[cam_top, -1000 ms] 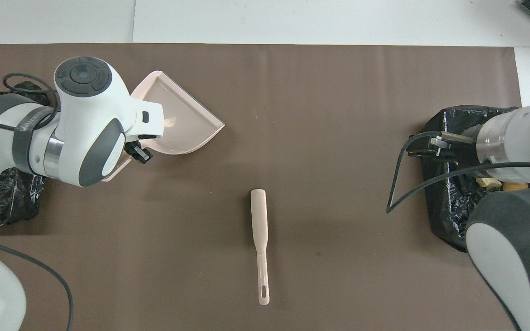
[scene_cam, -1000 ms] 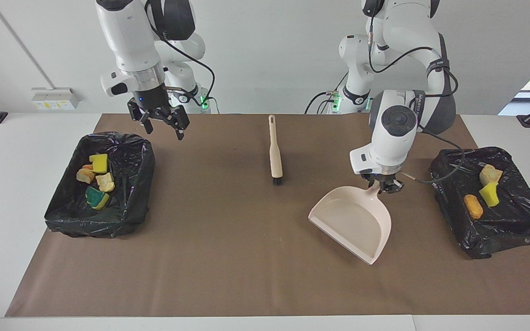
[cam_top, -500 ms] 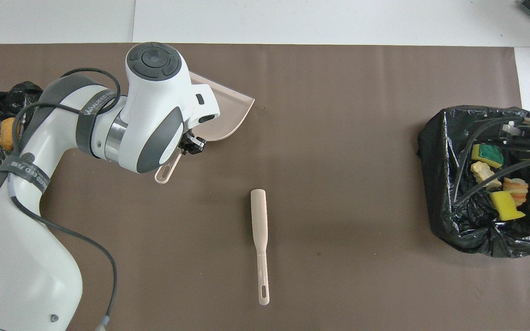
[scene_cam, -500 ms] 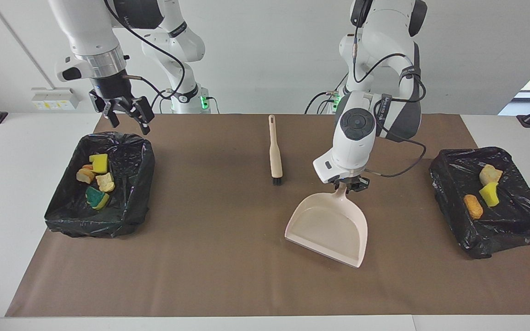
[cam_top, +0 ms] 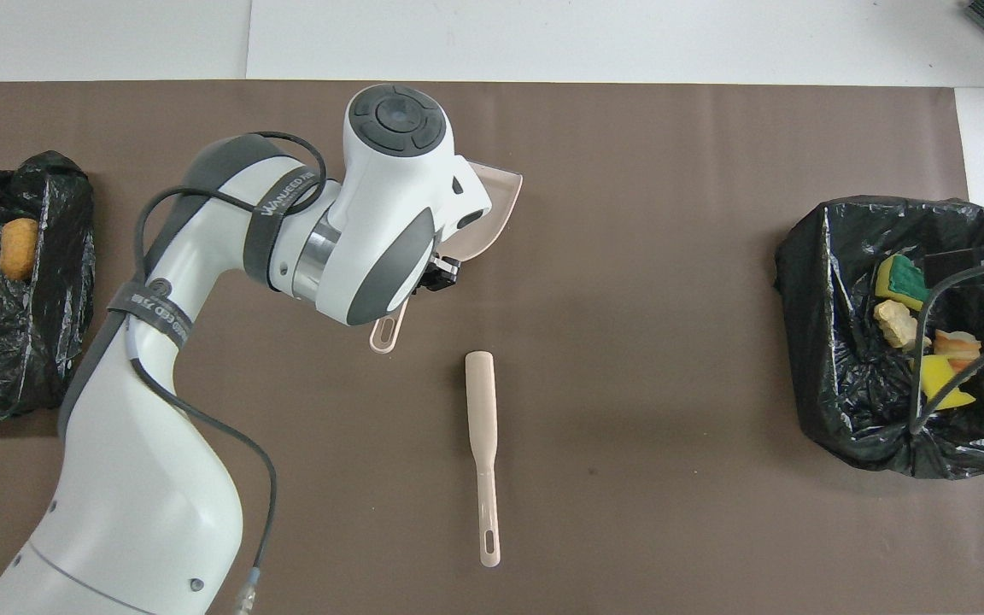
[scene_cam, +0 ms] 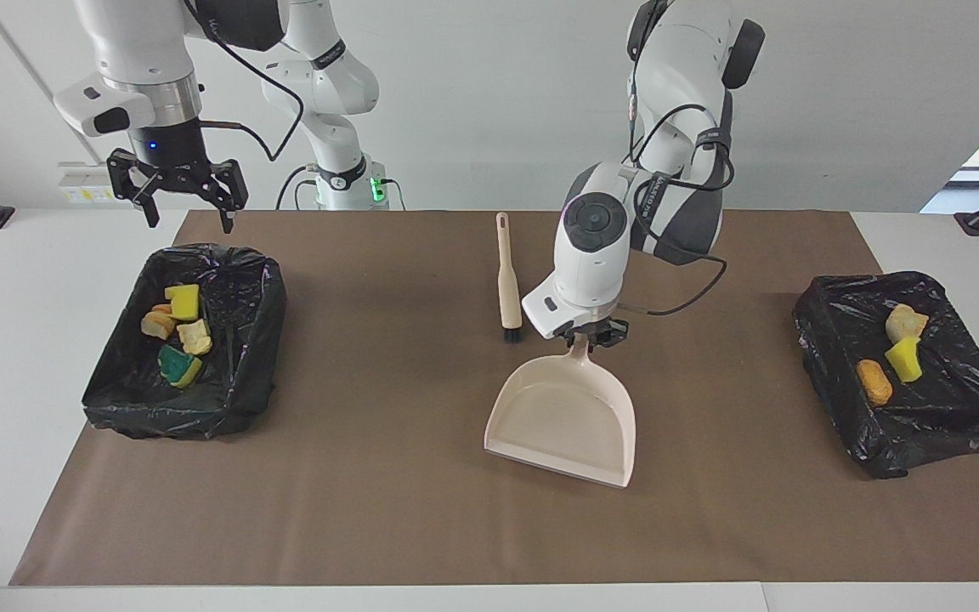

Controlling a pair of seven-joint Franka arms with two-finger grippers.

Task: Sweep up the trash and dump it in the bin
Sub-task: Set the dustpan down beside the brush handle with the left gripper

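The dustpan (scene_cam: 562,421) is held mid-table above the mat (scene_cam: 387,510), just farther from the robots than the brush (scene_cam: 506,280). One bin (scene_cam: 239,399) at the right arm's end holds what look like four scraps (scene_cam: 177,333); another bin (scene_cam: 948,425) at the left arm's end holds three scraps (scene_cam: 893,353).

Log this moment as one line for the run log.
left gripper: shut on dustpan handle | right gripper: open, raised above bin | brush: on table | trash: in bins
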